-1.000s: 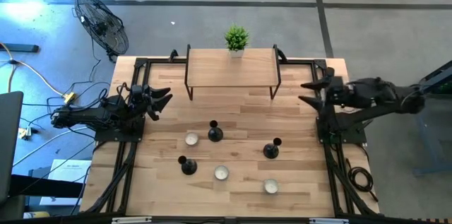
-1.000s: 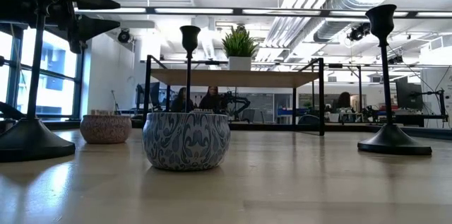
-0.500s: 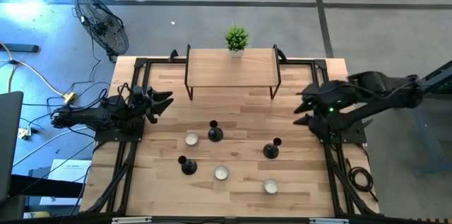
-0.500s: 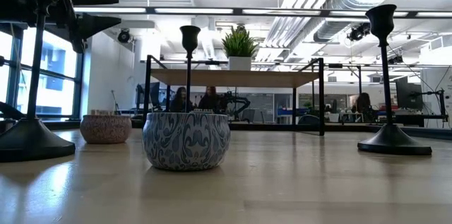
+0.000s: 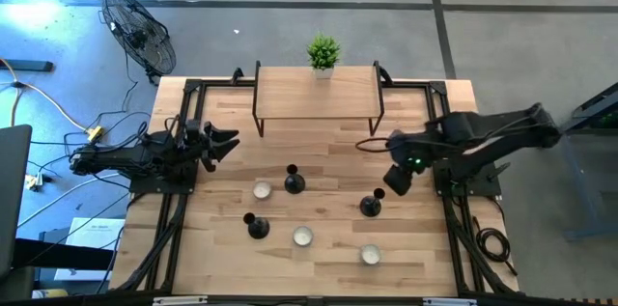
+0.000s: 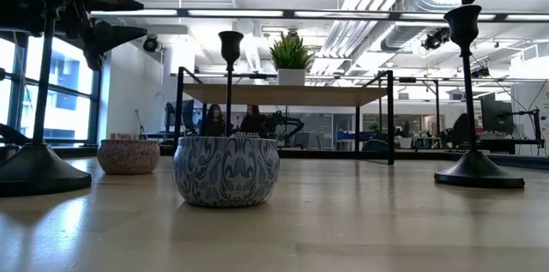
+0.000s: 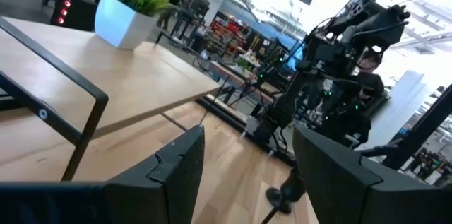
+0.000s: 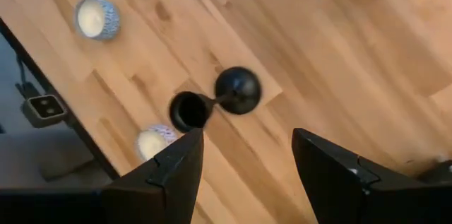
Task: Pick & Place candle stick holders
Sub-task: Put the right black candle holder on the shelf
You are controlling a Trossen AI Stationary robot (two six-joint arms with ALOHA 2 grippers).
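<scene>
I am hovering the right gripper (image 5: pixel 397 182), fingers apart, just beside the candlestick (image 5: pixel 371 206) nearest the bench's right edge.

Two dark jointed arms, a green light glowing on the right one, each hand with angular black fingers

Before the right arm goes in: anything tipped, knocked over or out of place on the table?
Nothing stands out. All three black candle stick holders stand upright and apart on the wooden table, among the white tealight candles. The right gripper hangs open beside the right-hand holder; the left gripper waits, open, at the table's left edge.
</scene>
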